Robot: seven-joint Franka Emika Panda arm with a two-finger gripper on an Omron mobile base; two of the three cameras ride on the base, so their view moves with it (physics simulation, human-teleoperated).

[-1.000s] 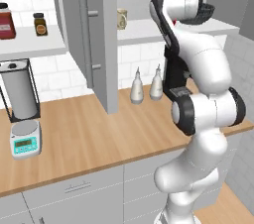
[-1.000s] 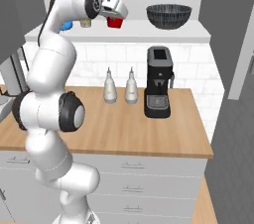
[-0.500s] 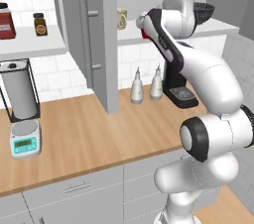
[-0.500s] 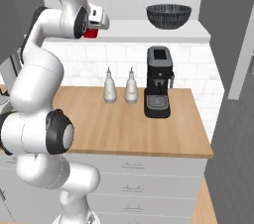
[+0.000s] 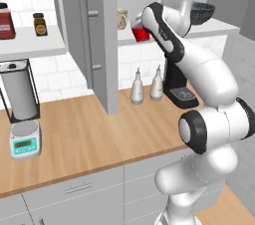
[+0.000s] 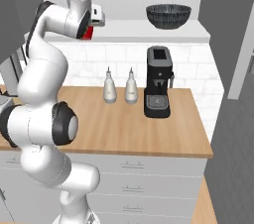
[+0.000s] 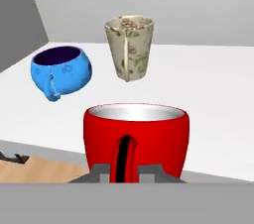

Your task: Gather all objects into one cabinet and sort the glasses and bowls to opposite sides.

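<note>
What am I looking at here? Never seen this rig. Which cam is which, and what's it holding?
It is a rendered kitchen with a white robot arm on a driving base. Two pictures come from cameras on the base, behind the arm to its left and right; the third looks along the hand itself.

In the hand view, the red cup sits right at the gripper, whose fingers seem to pinch its handle, though the tips are mostly hidden. Beyond it on the white shelf stand the cream cup and the blue mug.

From the right base view, the dark grey bowl sits further along that shelf. Below, the wooden counter carries two white bottles and a black coffee machine. The left base view adds a scale and the open cabinet door.
</note>
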